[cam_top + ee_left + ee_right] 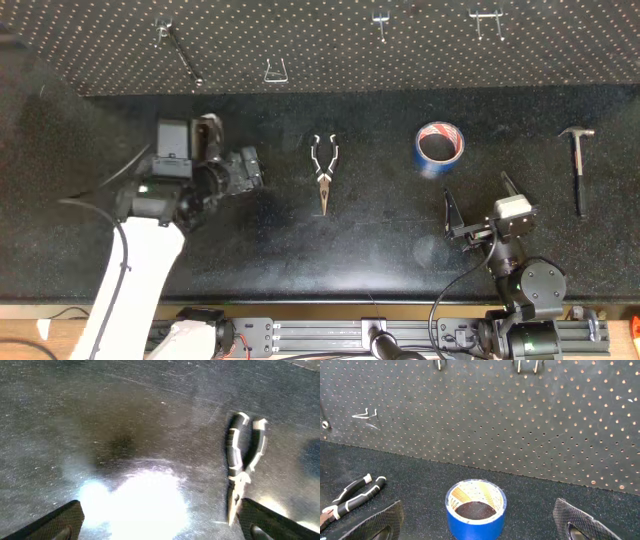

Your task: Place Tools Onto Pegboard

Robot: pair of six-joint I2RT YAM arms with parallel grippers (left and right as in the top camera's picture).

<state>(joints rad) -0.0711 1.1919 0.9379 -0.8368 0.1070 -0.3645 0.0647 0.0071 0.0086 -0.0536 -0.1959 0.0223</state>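
Lying lengthwise toward the pegboard (330, 45), the pliers (324, 170) are found nearest the left gripper (243, 170), handles spread apart.

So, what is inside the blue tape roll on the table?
The blue tape roll stands open side up. Inside are its yellowish inner wall and a dark floor, probably the table. Nothing lies in the visible part; the near wall hides the nearest part of the floor.

Pliers (324, 172) lying flat at centre, blue tape roll (439, 146) to their right, hammer (577, 165) far right, pegboard (330, 40) behind.
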